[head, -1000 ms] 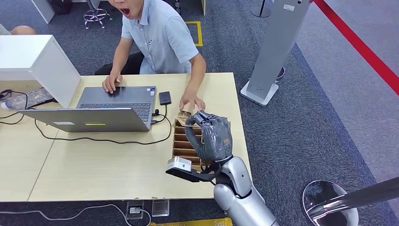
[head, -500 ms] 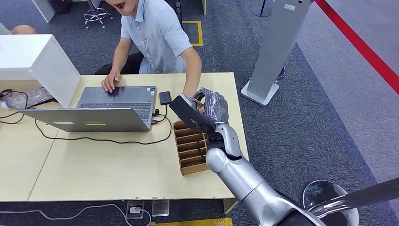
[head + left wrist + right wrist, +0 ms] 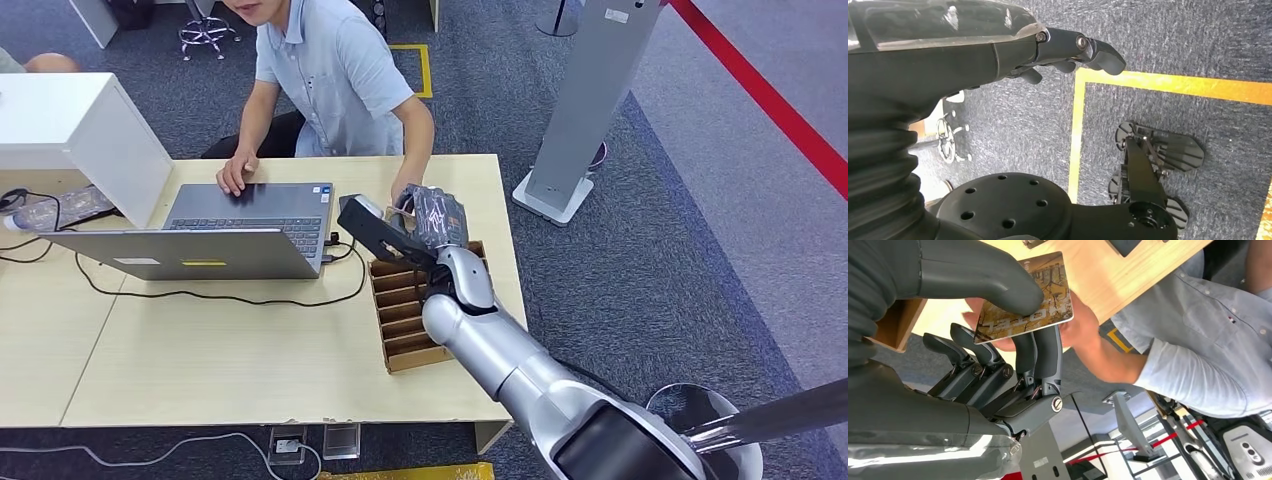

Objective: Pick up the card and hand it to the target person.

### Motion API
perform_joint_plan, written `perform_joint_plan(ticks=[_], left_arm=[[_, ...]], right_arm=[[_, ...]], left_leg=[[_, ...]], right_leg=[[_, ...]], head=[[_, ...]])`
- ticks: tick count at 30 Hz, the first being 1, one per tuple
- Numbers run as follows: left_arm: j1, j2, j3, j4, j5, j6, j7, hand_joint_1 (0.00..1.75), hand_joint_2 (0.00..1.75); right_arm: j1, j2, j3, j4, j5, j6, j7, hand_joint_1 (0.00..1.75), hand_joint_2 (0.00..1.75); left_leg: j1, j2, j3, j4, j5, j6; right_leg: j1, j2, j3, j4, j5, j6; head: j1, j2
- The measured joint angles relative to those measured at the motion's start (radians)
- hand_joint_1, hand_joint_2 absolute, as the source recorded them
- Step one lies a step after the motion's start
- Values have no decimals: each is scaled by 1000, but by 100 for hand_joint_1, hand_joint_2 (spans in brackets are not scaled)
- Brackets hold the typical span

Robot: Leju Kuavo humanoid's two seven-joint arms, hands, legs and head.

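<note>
A brown patterned card (image 3: 1023, 300) is pinched between the thumb and fingers of my right hand (image 3: 998, 355). In the head view my right hand (image 3: 432, 215) is stretched forward over the far end of the cardboard slotted box (image 3: 405, 315), towards the seated person in a light blue shirt (image 3: 335, 75). The person's hand (image 3: 1080, 325) lies right behind the card, touching or almost touching it; whether it grips the card I cannot tell. My left hand (image 3: 1073, 47) hangs beside my body above the carpet, holding nothing, its fingers loosely apart.
An open laptop (image 3: 240, 225) with its cable sits on the wooden table (image 3: 220, 350) left of the box. The person's other hand rests on its palm rest. A white cabinet (image 3: 80, 130) stands at the far left and a grey pillar (image 3: 585, 100) right of the table.
My right arm has reached forward from above the slotted box to the person, carrying the card. The person's hand has lifted off the table to meet it.
</note>
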Motion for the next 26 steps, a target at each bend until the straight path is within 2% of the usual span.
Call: perform_joint_plan(ticks=[12, 16, 24, 25, 26], left_arm=[[-8, 0, 0, 0, 0, -10, -10, 0, 175], [-9, 0, -1, 0, -1, -13, -11, 0, 175], [-20, 0, -6, 0, -12, -16, -20, 0, 175], [-21, 0, -6, 0, -12, -15, -20, 0, 131], [-21, 0, -6, 0, -12, -15, -21, 0, 116]], right_arm=[[-9, 2, 18, 51, -20, -23, -5, 175, 175], [-14, 2, 21, 61, -23, -29, -5, 0, 175], [-17, 1, 25, 80, -38, -56, -6, 0, 175], [-17, 0, 26, 80, -43, -63, -7, 0, 175], [-17, -1, 26, 80, -45, -67, -7, 0, 175]], left_leg=[[0, 0, 0, 0, 0, 0], [0, 0, 0, 0, 0, 0], [0, 0, 0, 0, 0, 0], [0, 0, 0, 0, 0, 0], [0, 0, 1, 0, 0, 0]], right_leg=[[0, 0, 0, 0, 0, 0], [0, 0, 0, 0, 0, 0], [0, 0, 0, 0, 0, 0], [0, 0, 0, 0, 0, 0], [0, 0, 0, 0, 0, 0]], head=[[0, 0], [-1, 0], [0, 0], [0, 0], [0, 0]])
